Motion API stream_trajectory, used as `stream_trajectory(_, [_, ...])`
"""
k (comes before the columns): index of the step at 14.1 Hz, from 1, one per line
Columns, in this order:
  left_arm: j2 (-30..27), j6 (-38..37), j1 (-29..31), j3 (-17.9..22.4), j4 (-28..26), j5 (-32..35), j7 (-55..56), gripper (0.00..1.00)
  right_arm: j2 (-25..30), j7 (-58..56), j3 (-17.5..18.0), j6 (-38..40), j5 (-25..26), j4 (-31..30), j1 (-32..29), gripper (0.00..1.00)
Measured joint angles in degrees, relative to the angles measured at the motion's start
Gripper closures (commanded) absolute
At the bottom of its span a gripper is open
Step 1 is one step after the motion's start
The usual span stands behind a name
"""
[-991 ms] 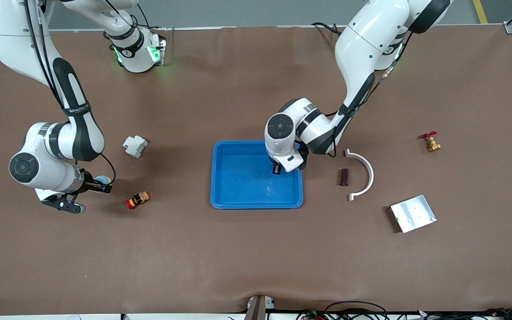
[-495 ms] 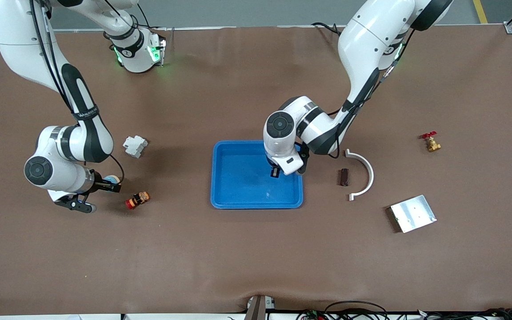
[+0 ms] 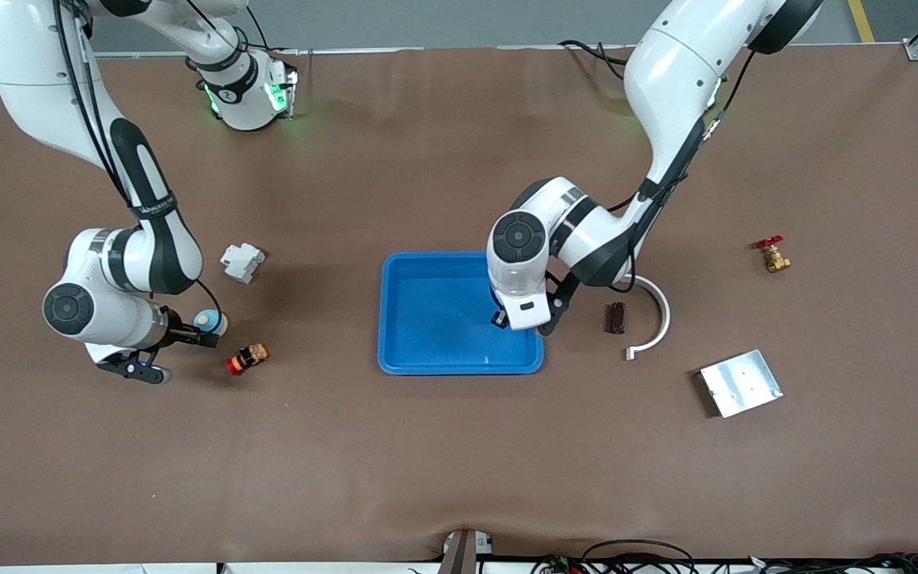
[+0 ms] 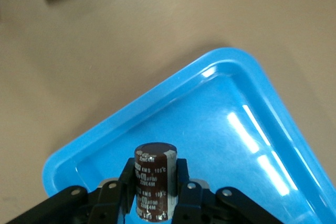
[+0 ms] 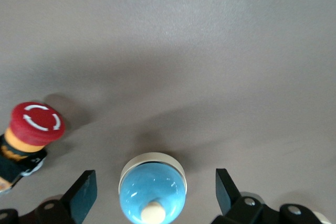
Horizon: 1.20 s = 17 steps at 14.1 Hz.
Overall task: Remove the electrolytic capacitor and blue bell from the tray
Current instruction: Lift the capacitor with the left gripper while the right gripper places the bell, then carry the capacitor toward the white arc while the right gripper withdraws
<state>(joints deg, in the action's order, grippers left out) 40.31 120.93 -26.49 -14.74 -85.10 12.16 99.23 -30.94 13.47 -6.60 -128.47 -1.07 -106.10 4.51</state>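
The bell, a blue dome with a white knob and white base, rests on the brown table toward the right arm's end. My right gripper stands open around it. In the right wrist view the bell sits between the spread fingers and neither finger touches it. My left gripper hangs over the blue tray, near the tray's corner toward the left arm's end. It is shut on the capacitor, a dark brown cylinder with printed lettering, held upright above the tray's floor.
A red emergency button lies beside the bell, nearer the front camera. A white plastic part lies farther off. Beside the tray toward the left arm's end lie a brown block, a white curved piece, a metal plate and a brass valve.
My right gripper carried the bell a little toward the tray, then opened and let it go. My left gripper moved with the capacitor toward the tray's corner.
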Motion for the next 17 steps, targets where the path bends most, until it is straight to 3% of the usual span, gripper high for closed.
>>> stream_trajectory(8, [-2.6, -1.7, 1.7, 0.1, 1.3, 2.1, -20.5, 1.00, 13.6, 0.0, 1.0, 18.9, 0.0, 10.8, 0.6, 0.00])
stream_trajectory(10, [-4.6, -2.8, 3.7, 0.1, 0.5, 2.2, -28.9, 1.00, 17.1, 0.0, 1.0, 26.7, 0.0, 14.3, 0.5, 0.00])
stream_trajectory(14, [-13.7, -3.6, 10.4, -0.2, -7.3, 2.2, -49.6, 1.00, 20.4, -0.1, 0.4, 41.8, 0.0, 23.0, 0.2, 0.00])
stream_trajectory(17, [-18.7, -1.2, 17.4, -1.2, -14.4, 2.2, -61.5, 1.00, 23.4, -0.1, 0.3, 44.5, 0.0, 24.9, 0.1, 0.00])
